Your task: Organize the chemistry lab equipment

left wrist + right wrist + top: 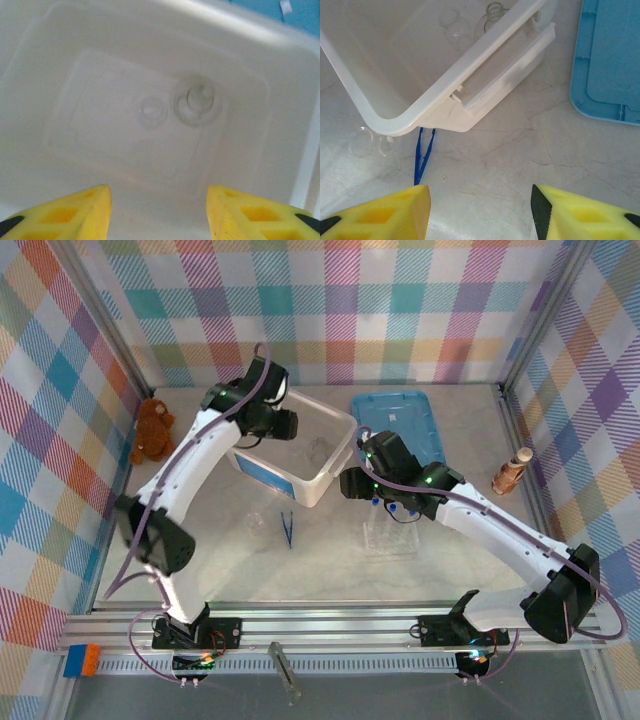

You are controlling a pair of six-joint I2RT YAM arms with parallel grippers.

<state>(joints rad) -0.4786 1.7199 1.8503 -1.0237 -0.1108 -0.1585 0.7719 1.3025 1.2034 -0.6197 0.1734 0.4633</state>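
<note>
My left gripper hangs open and empty over the white bin. On the bin's floor lie two small round clear glassware pieces. My right gripper is open and empty above bare table beside the bin's corner. Dark-blue tweezers lie on the table, their tips under that corner. Another small clear flask rests left of the tweezers. A clear tube rack stands under my right arm, with blue tube caps partly hidden by the arm.
A blue lid lies flat to the right of the bin. A brown teddy bear sits at the left wall and a brown bottle at the right wall. Checked walls close in the table.
</note>
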